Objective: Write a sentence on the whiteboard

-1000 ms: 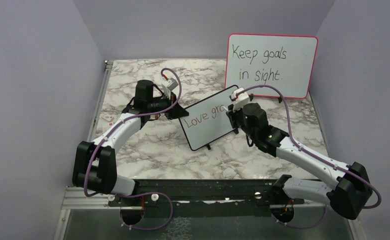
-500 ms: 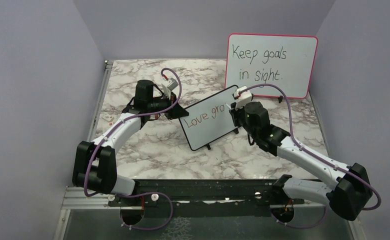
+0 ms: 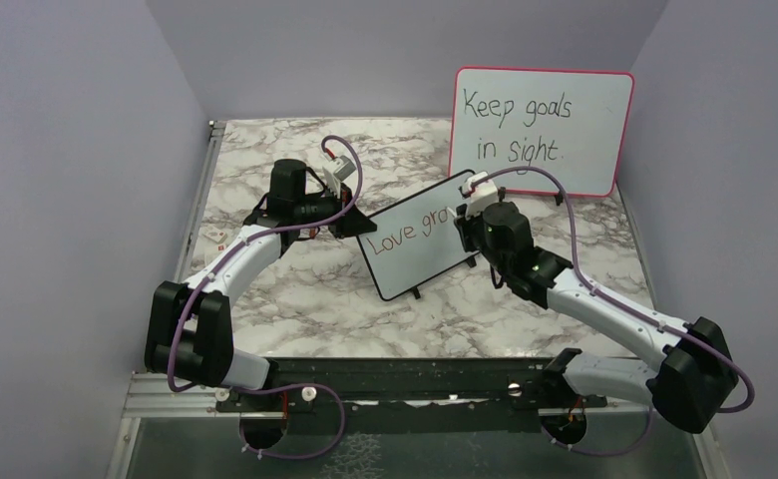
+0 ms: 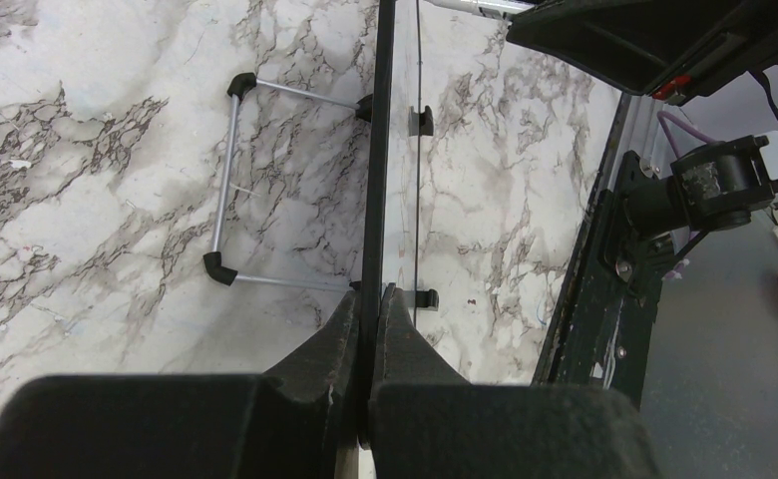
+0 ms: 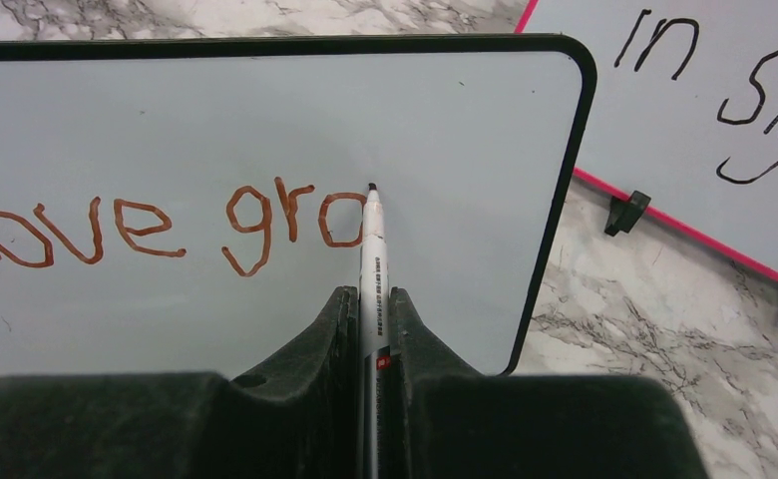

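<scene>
Overhead: left gripper (image 3: 353,222) is pinching the whiteboard (image 3: 420,261) by its left edge. The board is standing tilted on the table (image 3: 295,289), between the two sets of fingers, and the right gripper (image 3: 462,215) is working at its face.

Left wrist: jaws are clamping the thin black frame, edge-on between the pads.

Right wrist: fingers are squeezing a marker (image 5: 373,239), its tip sitting at the board just past "gro" of the sentence (image 5: 146,228).

Board is looking light, stiff and slick, probably tipping under pen pressure, so grip the frame edge.
</scene>
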`<state>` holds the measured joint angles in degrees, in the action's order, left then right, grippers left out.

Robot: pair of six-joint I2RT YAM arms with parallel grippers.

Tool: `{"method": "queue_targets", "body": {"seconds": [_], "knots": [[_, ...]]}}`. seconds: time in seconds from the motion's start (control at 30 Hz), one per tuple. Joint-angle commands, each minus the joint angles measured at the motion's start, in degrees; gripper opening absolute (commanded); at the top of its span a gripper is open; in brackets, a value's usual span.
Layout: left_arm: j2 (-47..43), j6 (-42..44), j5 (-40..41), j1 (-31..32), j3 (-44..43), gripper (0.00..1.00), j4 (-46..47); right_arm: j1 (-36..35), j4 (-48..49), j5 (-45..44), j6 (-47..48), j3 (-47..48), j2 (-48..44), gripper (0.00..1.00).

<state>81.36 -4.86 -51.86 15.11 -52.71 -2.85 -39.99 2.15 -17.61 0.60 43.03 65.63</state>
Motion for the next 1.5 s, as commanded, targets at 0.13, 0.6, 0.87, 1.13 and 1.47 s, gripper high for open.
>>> {"method": "queue_targets", "body": {"seconds": [0.13, 0.6, 0.87, 1.13, 1.47], "knots": [[2.92, 6.45, 10.64, 0.35, 1.73, 0.00, -6.38, 0.52, 1.09, 1.03, 0.29, 0.37, 0.91, 0.00], [2.92, 6.50, 10.81, 0.35, 1.73, 0.00, -6.45, 0.69, -3.81, -0.58, -0.43, -1.39, -1.19, 0.00], [2.94, 6.53, 10.72, 0.31, 1.66, 0.00, -6.46, 0.65, -4.69, -1.10, -2.41, -2.37, -2.10, 0.00], [2.98, 6.62, 10.64, 0.35, 1.71, 0.00, -6.46, 0.70, -2.69, -1.07, -1.66, -1.46, -1.03, 0.00], [3.19, 6.62, 10.21, 0.35, 1.64, 0.00, -6.46, 0.79, -0.36, -0.82, -1.13, -0.95, -0.25, 0.01]]}}
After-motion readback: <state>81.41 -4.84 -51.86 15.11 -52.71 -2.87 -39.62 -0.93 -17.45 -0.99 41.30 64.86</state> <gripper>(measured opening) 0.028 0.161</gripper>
